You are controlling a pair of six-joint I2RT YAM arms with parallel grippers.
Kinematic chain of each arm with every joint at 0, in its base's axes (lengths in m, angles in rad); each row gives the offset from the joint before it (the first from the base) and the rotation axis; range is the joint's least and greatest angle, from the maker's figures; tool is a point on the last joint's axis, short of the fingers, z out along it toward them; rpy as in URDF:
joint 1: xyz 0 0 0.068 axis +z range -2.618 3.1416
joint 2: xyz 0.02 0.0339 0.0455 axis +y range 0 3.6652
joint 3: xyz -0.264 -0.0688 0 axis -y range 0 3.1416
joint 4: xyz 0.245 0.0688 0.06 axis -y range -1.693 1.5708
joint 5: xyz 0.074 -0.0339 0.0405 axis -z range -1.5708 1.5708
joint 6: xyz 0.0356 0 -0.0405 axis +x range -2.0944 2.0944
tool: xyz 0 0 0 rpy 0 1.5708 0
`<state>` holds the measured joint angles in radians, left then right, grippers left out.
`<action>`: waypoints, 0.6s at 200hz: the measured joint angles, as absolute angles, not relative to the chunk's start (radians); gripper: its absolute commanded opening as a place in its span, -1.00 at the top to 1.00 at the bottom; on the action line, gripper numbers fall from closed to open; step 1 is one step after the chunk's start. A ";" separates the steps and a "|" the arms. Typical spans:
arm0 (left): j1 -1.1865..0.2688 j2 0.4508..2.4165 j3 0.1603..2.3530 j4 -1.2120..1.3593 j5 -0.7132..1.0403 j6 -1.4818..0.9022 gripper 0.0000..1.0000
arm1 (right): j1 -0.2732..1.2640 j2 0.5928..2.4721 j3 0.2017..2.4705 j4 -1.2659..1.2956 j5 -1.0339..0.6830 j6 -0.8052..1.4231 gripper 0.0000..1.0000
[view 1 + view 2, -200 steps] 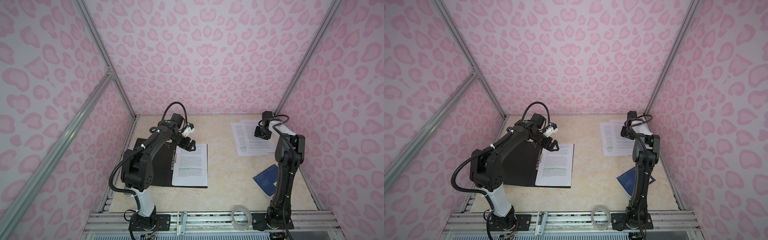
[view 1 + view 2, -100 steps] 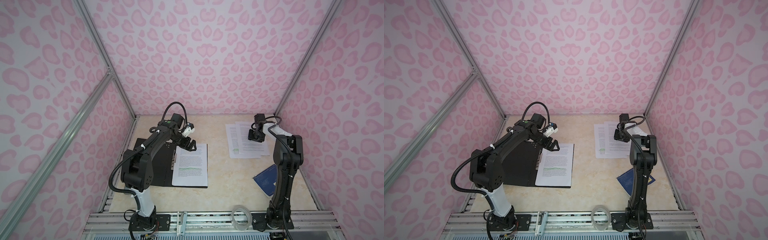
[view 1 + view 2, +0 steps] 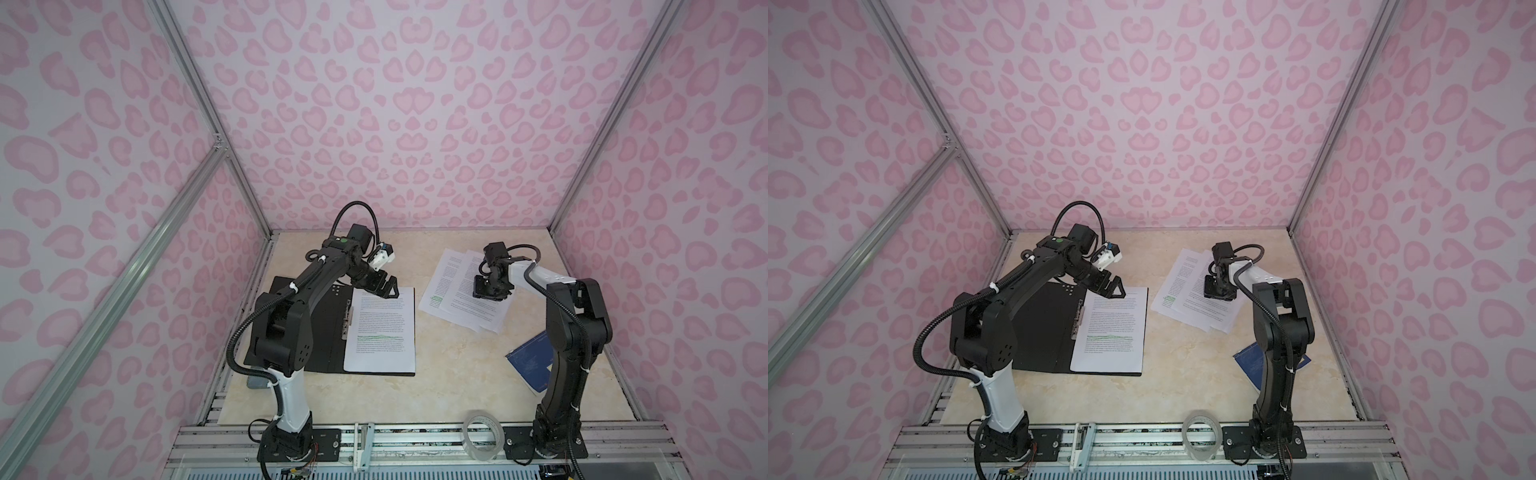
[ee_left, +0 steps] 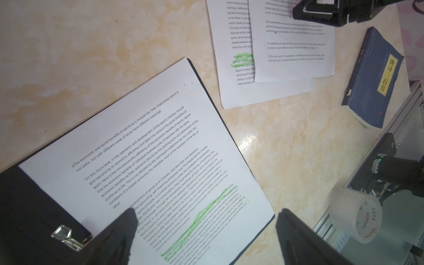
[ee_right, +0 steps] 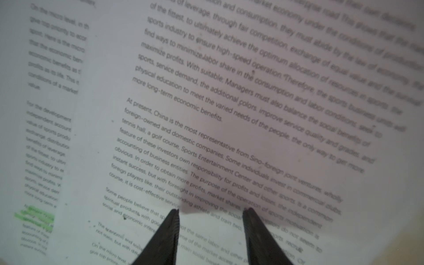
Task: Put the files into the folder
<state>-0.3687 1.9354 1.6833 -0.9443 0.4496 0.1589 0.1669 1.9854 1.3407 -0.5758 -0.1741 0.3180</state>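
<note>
Two overlapping printed sheets (image 3: 453, 291), one green-highlighted, are being dragged away from the tabletop's (image 3: 457, 374) right edge under the half-open, empty right gripper (image 3: 488, 295); the left gripper (image 3: 388, 292) is being kept wide open, empty.

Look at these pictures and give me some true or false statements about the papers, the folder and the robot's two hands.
1. A printed sheet lies on the open folder. True.
2. The right hand is over the blue book. False: its tips are down on the two overlapping sheets, and the book lies apart from them, nearer the front.
3. The left hand is open and holds nothing. True.
4. The roll of tape sits on the folder. False: it is by the front rail.
5. Three sheets lie outside the folder. False: only two do.
</note>
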 measured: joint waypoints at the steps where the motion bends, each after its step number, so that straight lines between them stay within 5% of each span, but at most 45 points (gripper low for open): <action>1: -0.369 1.935 1.683 -0.944 0.450 0.159 -0.96 | 0.167 1.985 1.341 -0.576 -0.174 0.318 0.01; 120: -0.560 2.329 2.158 -1.004 0.442 0.131 -0.96 | -0.090 1.650 1.035 -0.497 -0.269 0.462 -0.02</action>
<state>-0.5598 2.3287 2.1578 -1.0039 0.4419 0.1307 -0.0898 1.6505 1.0351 -0.4973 -0.2687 0.4618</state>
